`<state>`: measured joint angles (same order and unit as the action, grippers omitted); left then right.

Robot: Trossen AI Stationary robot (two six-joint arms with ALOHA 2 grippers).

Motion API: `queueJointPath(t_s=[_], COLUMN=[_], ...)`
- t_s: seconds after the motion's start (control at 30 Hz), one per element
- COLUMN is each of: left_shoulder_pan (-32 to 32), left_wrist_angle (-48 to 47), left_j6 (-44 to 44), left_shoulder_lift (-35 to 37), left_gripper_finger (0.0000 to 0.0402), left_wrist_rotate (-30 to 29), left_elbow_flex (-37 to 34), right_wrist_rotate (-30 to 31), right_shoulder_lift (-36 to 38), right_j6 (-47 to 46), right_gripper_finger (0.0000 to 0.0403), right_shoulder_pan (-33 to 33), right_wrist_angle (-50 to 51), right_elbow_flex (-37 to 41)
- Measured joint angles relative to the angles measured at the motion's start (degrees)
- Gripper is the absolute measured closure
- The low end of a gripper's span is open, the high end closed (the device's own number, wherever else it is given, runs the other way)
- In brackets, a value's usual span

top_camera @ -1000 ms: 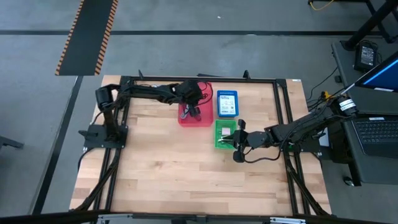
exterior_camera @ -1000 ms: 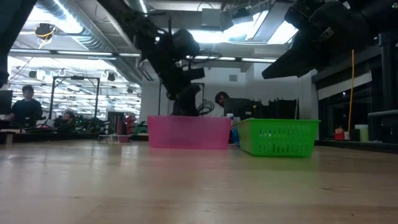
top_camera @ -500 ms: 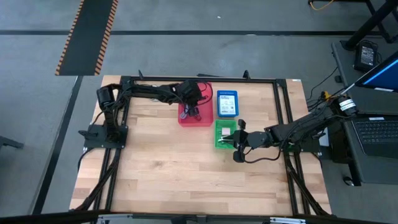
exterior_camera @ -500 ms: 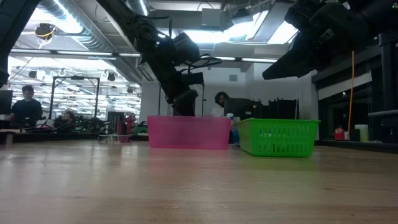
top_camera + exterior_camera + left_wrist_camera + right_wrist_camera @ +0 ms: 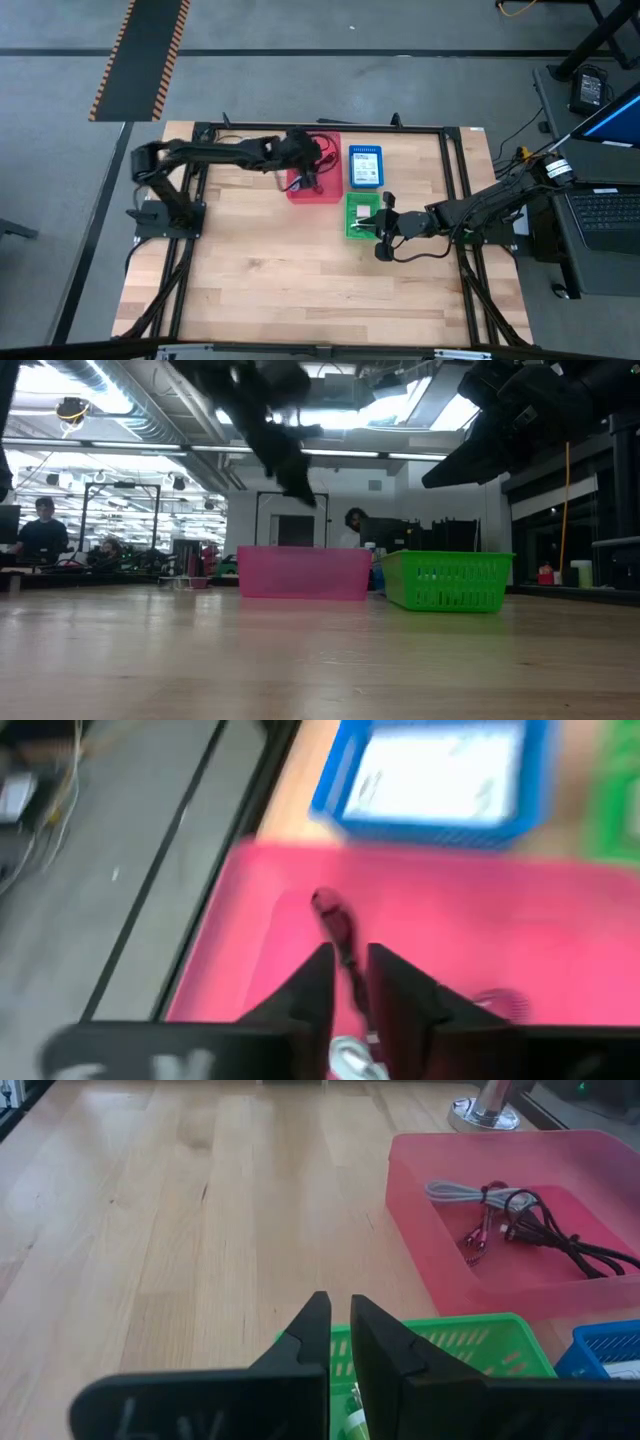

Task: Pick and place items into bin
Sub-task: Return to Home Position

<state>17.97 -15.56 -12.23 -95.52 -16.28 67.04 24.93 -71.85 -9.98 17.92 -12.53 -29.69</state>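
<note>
Left gripper (image 5: 345, 958) nearly closed, empty, above red bin (image 5: 560, 920); cables (image 5: 530, 1230) may snag my fingers (image 5: 318, 982) on retreat. Right gripper (image 5: 338, 1305) idle, likewise closed.

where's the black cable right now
The black cable lies inside the red bin, next to a white cable, as the right wrist view shows. In the high view that bin sits just left of the blue bin.
</note>
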Motion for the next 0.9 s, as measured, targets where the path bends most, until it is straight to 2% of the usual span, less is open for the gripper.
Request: queueJointPath(t_s=[0.1,0.23,0.37,0.57,0.7,0.8,0.9], left_shoulder_pan=[-2.9,-6.3,-8.7,-9.8,-10.2,-9.9,-9.9], left_wrist_angle=[1.2,4.8,13.9,35.7,49.5,54.7,54.7], left_j6=[-1.1,-2.9,-2.2,2.2,2.8,3.6,3.1], left_shoulder_lift=[6.2,15.9,26.3,39.3,47.3,53.8,60.6], left_gripper_finger=[0.0387,0.0399,0.0400,0.0400,0.0401,0.0400,0.0401], left_wrist_rotate=[1.8,7.1,8.9,13.2,12.8,12.8,11.8], left_elbow_flex=[-1.9,-8.2,-19.6,-41.1,-53.0,-59.0,-62.5], right_wrist_rotate=[0.0,0.0,0.0,0.0,0.0,0.0,0.0], right_shoulder_lift=[0.0,0.0,0.0,0.0,0.0,0.0,0.0], right_j6=[0.0,0.0,0.0,0.0,-0.1,-0.5,-1.3], right_gripper_finger=[0.0379,0.0379,0.0379,0.0380,0.0380,0.0380,0.0380], right_shoulder_pan=[0.0,0.0,0.0,0.0,0.0,0.0,0.0], right_wrist_angle=[0.0,0.0,-0.1,-0.1,-0.3,-0.5,-0.5], right_elbow_flex=[0.0,0.0,0.0,0.0,0.0,0.0,0.0])
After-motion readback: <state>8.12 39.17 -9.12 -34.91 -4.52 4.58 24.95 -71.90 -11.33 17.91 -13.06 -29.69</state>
